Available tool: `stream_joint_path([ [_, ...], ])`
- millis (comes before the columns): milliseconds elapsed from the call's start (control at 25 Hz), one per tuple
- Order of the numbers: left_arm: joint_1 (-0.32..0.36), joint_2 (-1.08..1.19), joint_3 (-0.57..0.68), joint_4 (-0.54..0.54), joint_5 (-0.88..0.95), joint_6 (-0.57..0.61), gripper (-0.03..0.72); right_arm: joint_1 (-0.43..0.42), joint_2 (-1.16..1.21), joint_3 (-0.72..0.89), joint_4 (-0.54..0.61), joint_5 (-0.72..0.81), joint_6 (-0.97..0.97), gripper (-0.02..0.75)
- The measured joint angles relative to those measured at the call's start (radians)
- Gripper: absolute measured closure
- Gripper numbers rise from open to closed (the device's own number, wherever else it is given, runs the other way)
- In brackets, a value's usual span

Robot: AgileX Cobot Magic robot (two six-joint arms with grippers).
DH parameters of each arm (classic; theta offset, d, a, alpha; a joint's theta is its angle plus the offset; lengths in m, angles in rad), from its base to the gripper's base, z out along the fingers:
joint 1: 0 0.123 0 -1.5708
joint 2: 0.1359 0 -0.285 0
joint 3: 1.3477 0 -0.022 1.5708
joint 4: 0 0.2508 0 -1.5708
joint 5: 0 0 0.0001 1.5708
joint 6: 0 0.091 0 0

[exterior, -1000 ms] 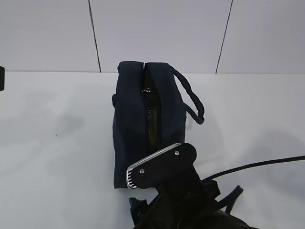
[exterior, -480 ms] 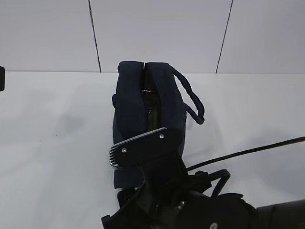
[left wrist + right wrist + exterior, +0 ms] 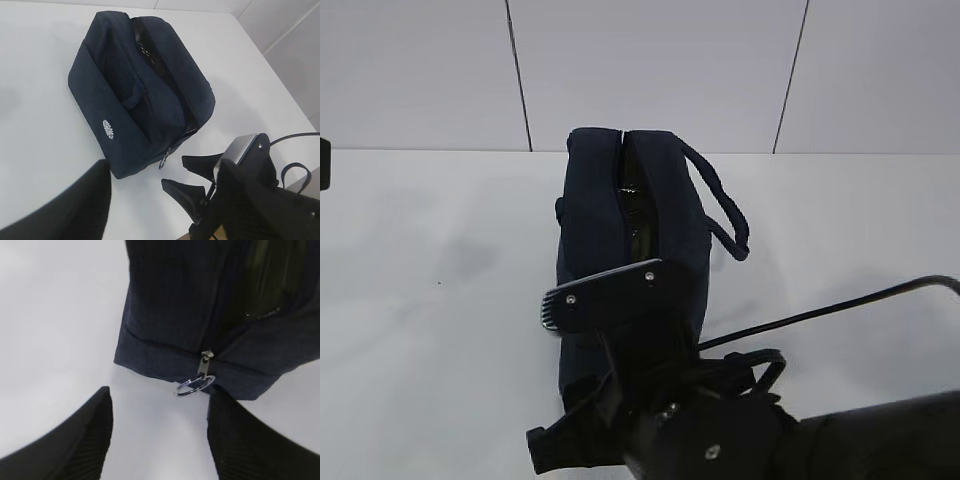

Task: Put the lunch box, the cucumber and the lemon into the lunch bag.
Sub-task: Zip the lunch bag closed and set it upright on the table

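The lunch bag (image 3: 620,240) stands on the white table with its zipper slit open along the top; it also shows in the left wrist view (image 3: 135,95). Something glossy green (image 3: 638,240) shows inside the slit; I cannot tell which item it is. The lunch box, the cucumber and the lemon are otherwise hidden. My right gripper (image 3: 160,395) is open at the bag's near end, and the silver ring pull (image 3: 195,385) hangs just ahead of its right finger (image 3: 250,440). It also shows open in the left wrist view (image 3: 182,172). My left gripper is open, high above the table.
The right arm (image 3: 720,430) and its cable (image 3: 840,310) fill the near right of the table. A loop handle (image 3: 725,215) sticks out on the bag's right side. A white tiled wall (image 3: 650,70) stands behind the table. A dark object (image 3: 323,163) sits at the left edge.
My right arm has moved forward and to the left, up to the bag's near end. The bag has not moved.
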Motion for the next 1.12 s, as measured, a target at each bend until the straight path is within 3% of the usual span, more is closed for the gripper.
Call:
stream_joint_path([
  [520,0.0,0.0,0.0,-0.004,0.0,0.0,0.222,-0.078,0.047,-0.045,0.082,-0.007,0.0,0.264],
  [1120,0.0,0.0,0.0,-0.006,0.0,0.0,0.222,-0.095,0.099,-0.087,0.11,-0.053,0.022,0.264],
])
